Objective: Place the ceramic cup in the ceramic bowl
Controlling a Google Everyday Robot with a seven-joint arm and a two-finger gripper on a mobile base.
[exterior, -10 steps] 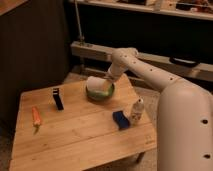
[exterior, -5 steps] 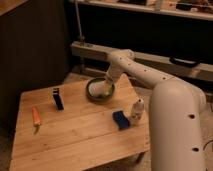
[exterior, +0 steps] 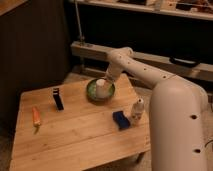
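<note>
We read the ceramic bowl (exterior: 93, 93) as green, paler and glossy inside. The ceramic cup (exterior: 102, 88) sitting in it is plain white, no pattern. The gripper (exterior: 102, 83) over the bowl is white like the arm (exterior: 145, 75), which has small dark dots along its shell. The table (exterior: 75, 135) is light wood with visible plank lines. On it we see a dark navy upright block (exterior: 58, 98), an orange carrot-like item (exterior: 36, 117), a blue sponge (exterior: 120, 119) and a white bottle (exterior: 136, 110).
</note>
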